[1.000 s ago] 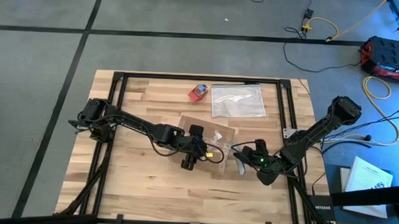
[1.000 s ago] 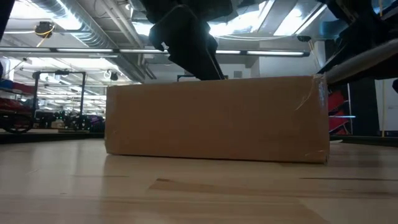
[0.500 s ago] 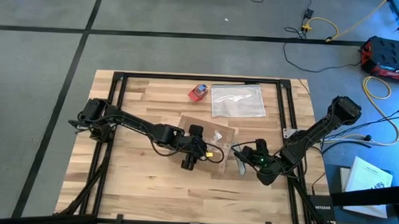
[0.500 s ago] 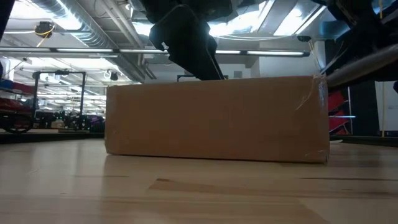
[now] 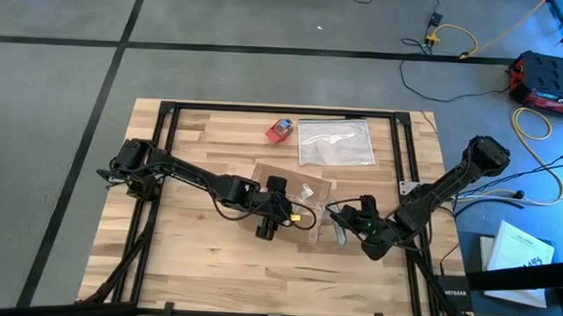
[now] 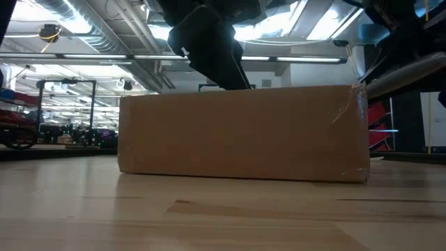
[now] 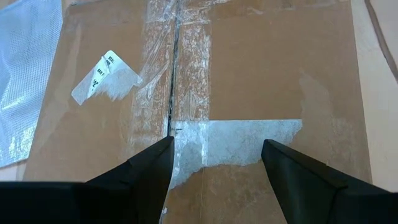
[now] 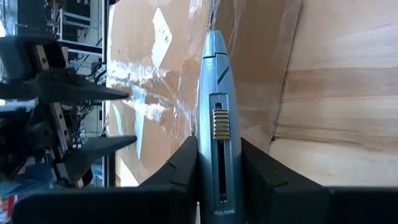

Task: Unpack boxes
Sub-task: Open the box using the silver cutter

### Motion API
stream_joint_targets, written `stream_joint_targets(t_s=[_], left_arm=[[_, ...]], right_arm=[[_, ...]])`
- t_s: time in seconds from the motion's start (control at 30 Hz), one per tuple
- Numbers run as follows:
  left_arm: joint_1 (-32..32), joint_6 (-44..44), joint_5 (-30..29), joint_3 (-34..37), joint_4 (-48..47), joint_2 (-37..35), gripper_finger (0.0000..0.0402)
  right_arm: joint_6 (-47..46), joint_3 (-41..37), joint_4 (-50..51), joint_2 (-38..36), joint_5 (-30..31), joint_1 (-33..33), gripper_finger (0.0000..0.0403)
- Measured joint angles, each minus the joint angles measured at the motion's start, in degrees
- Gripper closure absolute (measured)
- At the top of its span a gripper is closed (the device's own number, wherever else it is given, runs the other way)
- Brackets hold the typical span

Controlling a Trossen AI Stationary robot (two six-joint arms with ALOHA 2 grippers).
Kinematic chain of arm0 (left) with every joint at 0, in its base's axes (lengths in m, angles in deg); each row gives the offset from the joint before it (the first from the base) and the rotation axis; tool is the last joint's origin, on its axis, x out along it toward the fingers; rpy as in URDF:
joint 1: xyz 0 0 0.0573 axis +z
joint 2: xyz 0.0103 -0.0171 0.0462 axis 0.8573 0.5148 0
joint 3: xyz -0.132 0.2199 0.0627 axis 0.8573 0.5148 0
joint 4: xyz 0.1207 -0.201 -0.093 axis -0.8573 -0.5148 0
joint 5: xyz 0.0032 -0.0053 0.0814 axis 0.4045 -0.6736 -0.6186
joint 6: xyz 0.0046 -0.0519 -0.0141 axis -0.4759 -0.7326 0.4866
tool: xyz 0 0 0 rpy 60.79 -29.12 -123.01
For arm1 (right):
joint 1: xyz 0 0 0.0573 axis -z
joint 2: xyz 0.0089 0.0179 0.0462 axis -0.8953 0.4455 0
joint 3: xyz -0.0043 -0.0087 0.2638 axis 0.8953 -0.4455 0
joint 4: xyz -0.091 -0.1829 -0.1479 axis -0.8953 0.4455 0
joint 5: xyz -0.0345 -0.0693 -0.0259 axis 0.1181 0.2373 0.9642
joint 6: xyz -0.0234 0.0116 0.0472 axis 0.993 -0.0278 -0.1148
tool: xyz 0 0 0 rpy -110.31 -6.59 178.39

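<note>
**Taped box shut at table centre, cutter gripped at its right edge**

Shallow brown cardboard box (image 5: pixel 294 198) lying flat at the centre of the high view on the pale wooden slatted table (image 5: pixel 193 267), filling the middle of the low view as a plain brown wall. Flaps closed, seam covered by shiny clear tape strips (image 7: pixel 186 74); a peeling white label (image 7: pixel 102 78) at the left of the left wrist view. Contents not visible.

Left gripper (image 5: pixel 278 214) poised over the box's lower part, just below centre frame, fingers (image 7: pixel 143 171) spread apart, clasping nothing, tips above the white tape patch.

Right gripper (image 5: pixel 349 226) at the box's right edge, right of centre in the high view, clamped on a slim grey utility knife (image 8: pixel 214 118) with a yellow ribbed slider, tip pointing along the box edge.

Clear silvery plastic bag (image 5: pixel 336 142) flat at upper centre, beyond the box. Small red-and-blue object (image 5: pixel 281 130) just left of the bag.
</note>
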State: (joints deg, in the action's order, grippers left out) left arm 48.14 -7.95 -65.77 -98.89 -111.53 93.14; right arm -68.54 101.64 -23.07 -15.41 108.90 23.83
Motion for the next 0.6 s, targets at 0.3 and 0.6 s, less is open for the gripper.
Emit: stream_joint_targets(t_s=[0.3, 0.6], left_arm=[[0.0, 0.0, 0.0, 0.0, 0.0, 0.0, 0.0167], [0.0, 0.0, 0.0, 0.0, 0.0, 0.0, 0.0167]], right_arm=[[1.7, 0.0, -0.6, 0.0, -1.3, 1.1, 0.0341], [1.8, 0.0, -0.9, 0.0, -1.8, 1.1, 0.0341]])
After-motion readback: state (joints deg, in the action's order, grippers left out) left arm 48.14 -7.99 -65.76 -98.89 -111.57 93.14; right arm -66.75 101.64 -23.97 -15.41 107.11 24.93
